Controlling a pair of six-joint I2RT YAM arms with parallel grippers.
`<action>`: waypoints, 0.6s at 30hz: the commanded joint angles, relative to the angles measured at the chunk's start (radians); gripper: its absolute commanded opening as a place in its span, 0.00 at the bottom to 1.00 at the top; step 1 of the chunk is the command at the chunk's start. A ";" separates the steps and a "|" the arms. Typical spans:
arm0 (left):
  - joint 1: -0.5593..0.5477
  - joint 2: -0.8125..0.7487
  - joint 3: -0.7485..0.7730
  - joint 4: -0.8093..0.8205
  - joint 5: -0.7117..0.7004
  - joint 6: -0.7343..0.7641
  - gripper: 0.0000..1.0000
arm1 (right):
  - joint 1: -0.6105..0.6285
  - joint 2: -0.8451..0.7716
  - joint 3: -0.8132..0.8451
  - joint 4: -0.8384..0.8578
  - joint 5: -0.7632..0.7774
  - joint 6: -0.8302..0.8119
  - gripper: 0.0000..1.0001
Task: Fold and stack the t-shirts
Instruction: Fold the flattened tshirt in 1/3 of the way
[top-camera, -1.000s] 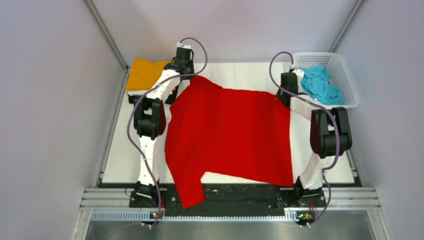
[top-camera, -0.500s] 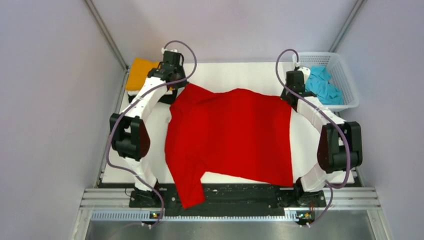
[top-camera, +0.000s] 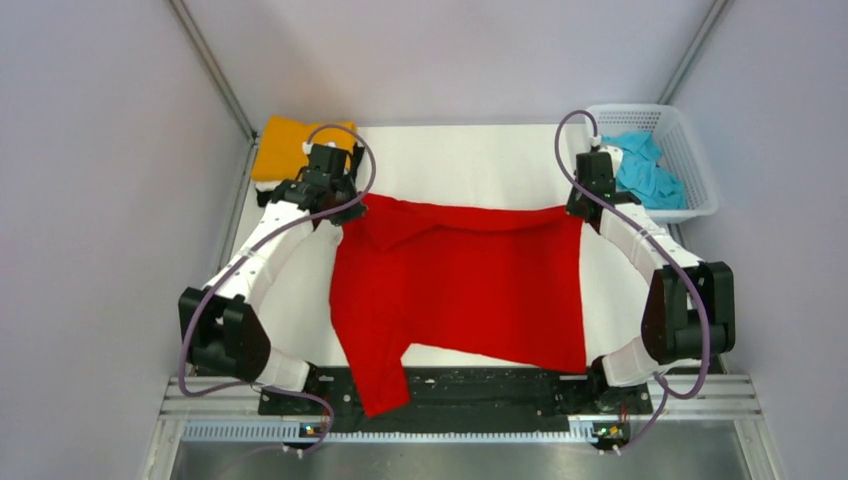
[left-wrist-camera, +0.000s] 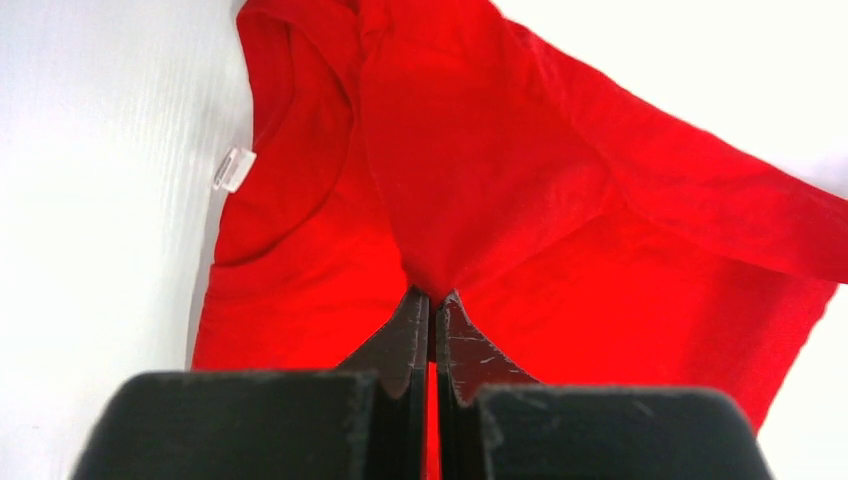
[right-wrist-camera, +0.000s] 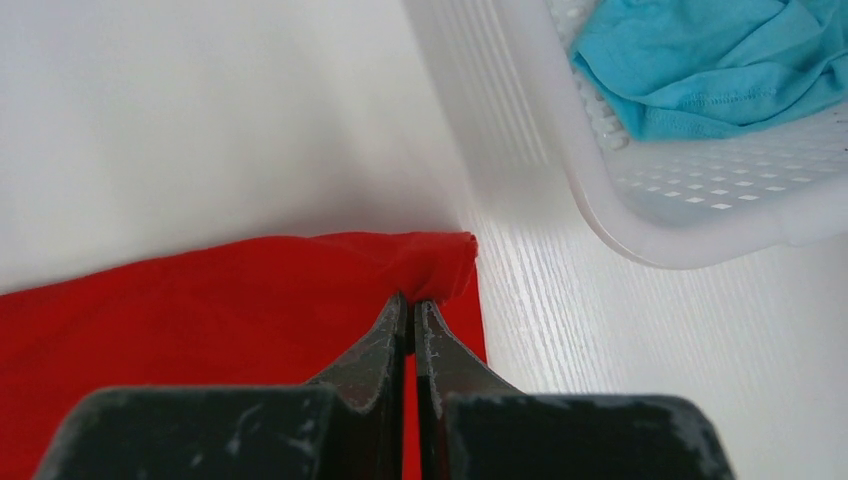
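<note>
- I see the left gripper (left-wrist-camera: 433, 297) clamped on the bright red cloth t-shirt (top-camera: 470, 290), near its collar.
- The right gripper (right-wrist-camera: 411, 300) pinches the shirt's far right corner.
- The shirt lies spread on the white table (top-camera: 470, 160), with one part overhanging the near edge.

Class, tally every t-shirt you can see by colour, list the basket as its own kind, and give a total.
red t-shirt: 1
orange-yellow t-shirt: 1
light blue t-shirt: 1
white t-shirt: 1
black t-shirt: 1
white basket: 1
Total: 6
</note>
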 joint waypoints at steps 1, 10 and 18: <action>-0.009 -0.100 -0.066 0.016 0.006 -0.058 0.00 | -0.009 -0.044 0.002 -0.012 0.012 -0.022 0.00; -0.014 -0.128 -0.244 0.039 0.058 -0.086 0.00 | -0.009 -0.037 -0.024 -0.024 0.026 -0.025 0.00; -0.015 -0.084 -0.390 0.046 0.032 -0.090 0.03 | -0.009 -0.038 -0.085 -0.069 0.056 0.014 0.00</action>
